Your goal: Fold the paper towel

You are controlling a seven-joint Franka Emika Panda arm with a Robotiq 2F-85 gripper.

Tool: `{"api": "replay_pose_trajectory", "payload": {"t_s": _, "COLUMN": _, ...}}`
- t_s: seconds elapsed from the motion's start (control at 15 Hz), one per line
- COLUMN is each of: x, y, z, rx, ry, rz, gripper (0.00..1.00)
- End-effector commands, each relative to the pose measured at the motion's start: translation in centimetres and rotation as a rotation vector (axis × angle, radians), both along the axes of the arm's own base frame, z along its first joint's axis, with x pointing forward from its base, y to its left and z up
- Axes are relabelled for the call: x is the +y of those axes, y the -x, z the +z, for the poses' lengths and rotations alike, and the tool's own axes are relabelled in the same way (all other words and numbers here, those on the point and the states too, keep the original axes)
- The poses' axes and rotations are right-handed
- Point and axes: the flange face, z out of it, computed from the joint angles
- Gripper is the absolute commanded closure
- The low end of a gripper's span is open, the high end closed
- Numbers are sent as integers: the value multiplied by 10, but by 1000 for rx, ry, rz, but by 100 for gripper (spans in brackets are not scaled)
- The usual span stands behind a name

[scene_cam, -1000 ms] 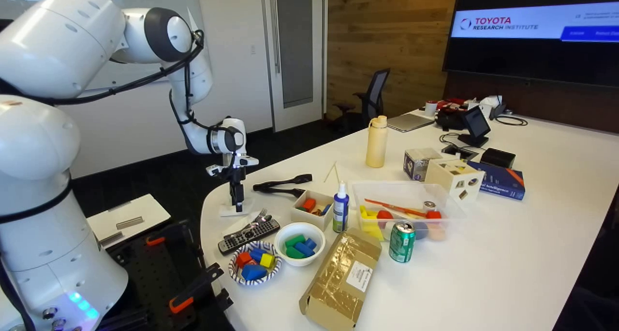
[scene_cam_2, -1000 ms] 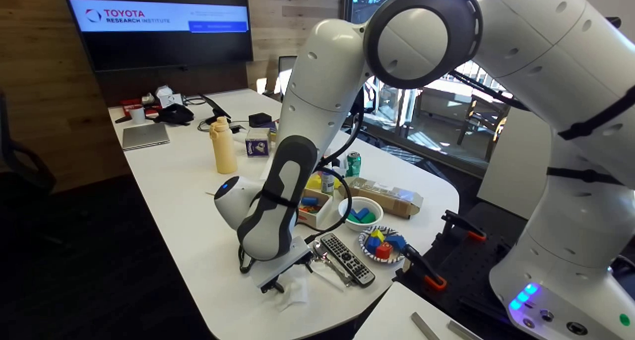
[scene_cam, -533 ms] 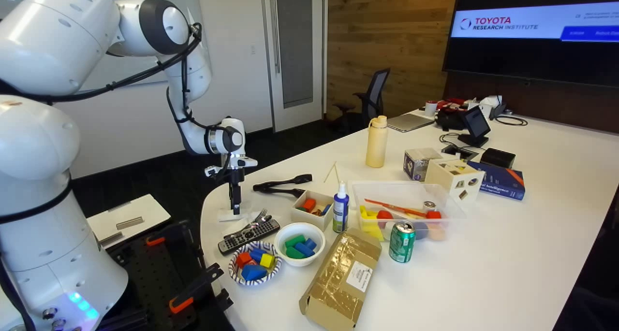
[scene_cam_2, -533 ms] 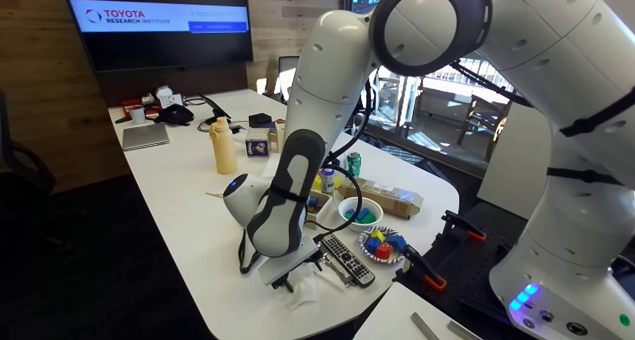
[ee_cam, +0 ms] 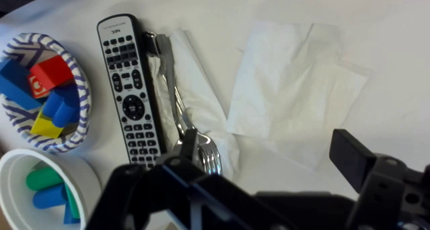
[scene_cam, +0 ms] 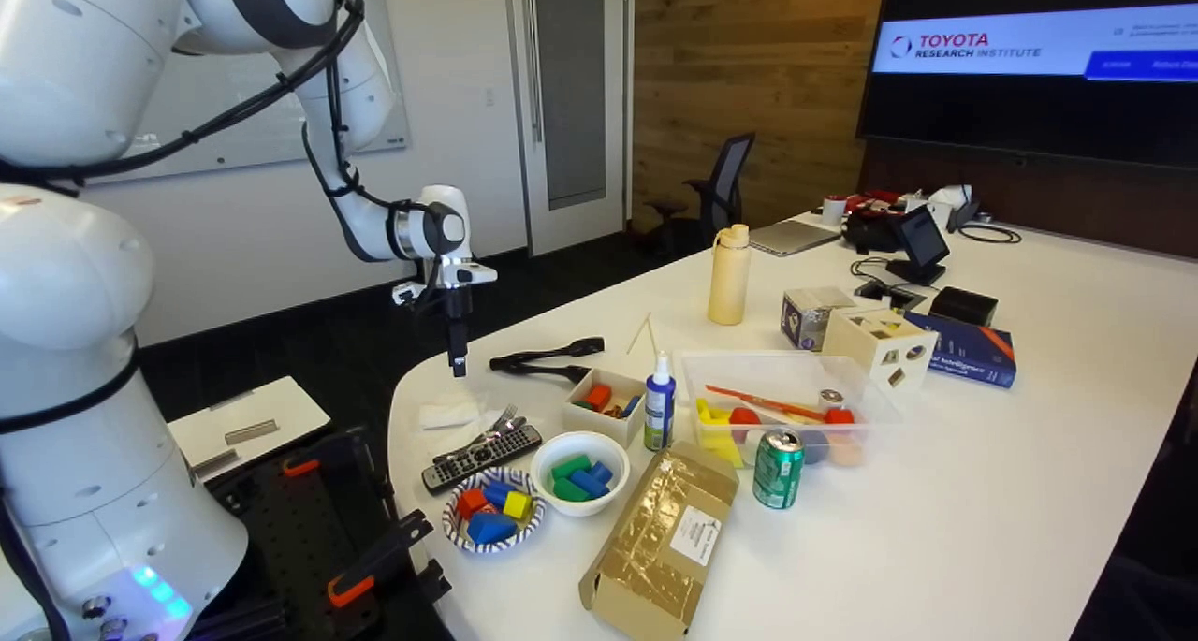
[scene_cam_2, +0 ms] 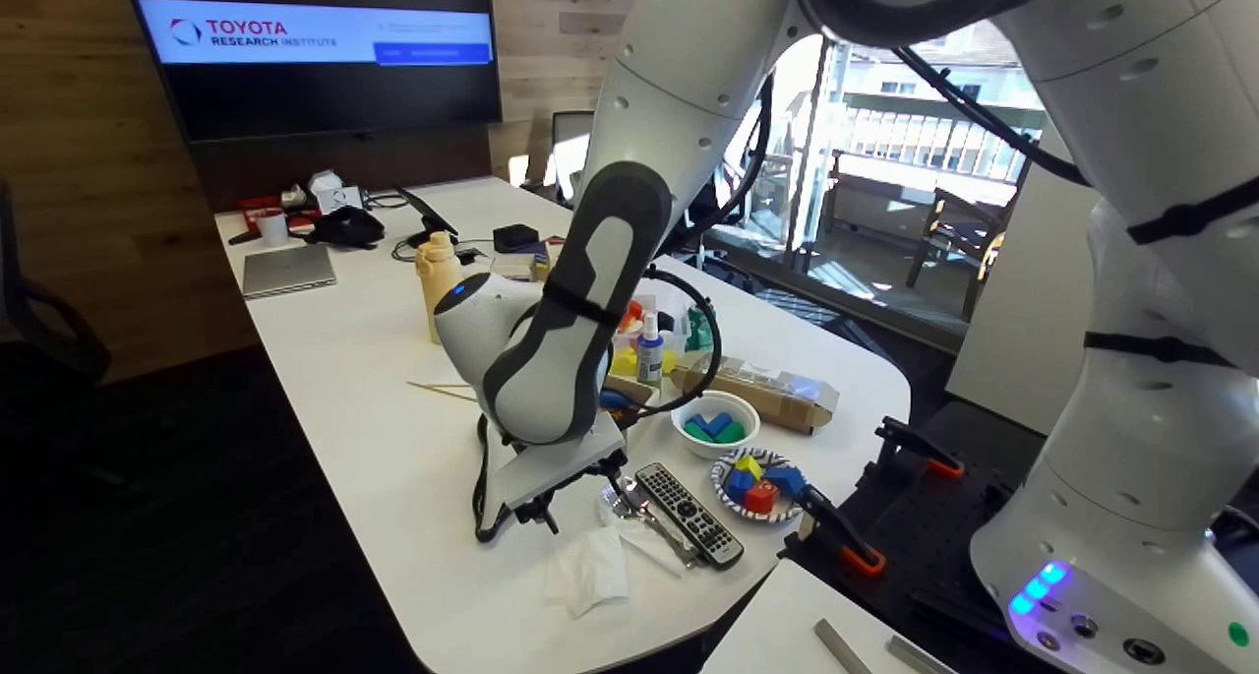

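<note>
While the black two-fingered gripper (ee_cam: 266, 139) stands wide and holds nothing, the thin white paper towel (ee_cam: 285, 95) seems already partly doubled over; in the wrist view it spreads mostly beyond the fingertips, far and toward the right, with only its near end showing between them. The doubled panel's longer edge runs near to far, though the whole shows no clear long axis, so the coming move probably turns on choosing which edge to reach. Counted here are one narrow white paper piece (ee_cam: 195, 92) under at least two pieces of silver metal cutlery (ee_cam: 170, 75), one long black-and-silver remote control (ee_cam: 132, 92), one blue-zigzag paper bowl (ee_cam: 81, 92) and one plain white round bowl (ee_cam: 80, 179), their coloured blocks (ee_cam: 52, 69) overlapping too much to count. In an exterior view the one white robot arm (scene_cam: 370, 108) holds the gripper above the white table (scene_cam: 936, 529), the towel below it and slightly left; at right stand one cream bottle (scene_cam: 729, 281), one green metal can (scene_cam: 779, 473) and one blue spray bottle (scene_cam: 660, 407). In an exterior view with one closed grey laptop (scene_cam_2: 288, 273) and two black-and-orange clamps (scene_cam_2: 836, 526), the single towel lies on the near side of the gripper, just left of the cutlery.
</note>
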Motion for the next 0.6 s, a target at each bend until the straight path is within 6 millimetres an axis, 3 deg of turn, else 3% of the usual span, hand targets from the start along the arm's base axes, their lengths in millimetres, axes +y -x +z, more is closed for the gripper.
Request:
{"api": "replay_pose_trajectory", "payload": {"t_s": 0.0, "x": -13, "y": 13, "z": 61, "rx": -54, "ry": -44, "rz": 13, "gripper": 0}}
{"api": "replay_pose_trajectory", "payload": {"t_s": 0.27, "x": -16, "y": 22, "z": 111, "rx": -124, "ry": -163, "rz": 62, "gripper": 0}}
{"api": "replay_pose_trajectory", "payload": {"t_s": 0.53, "x": -22, "y": 34, "z": 130, "rx": -133, "ry": -236, "rz": 116, "gripper": 0}}
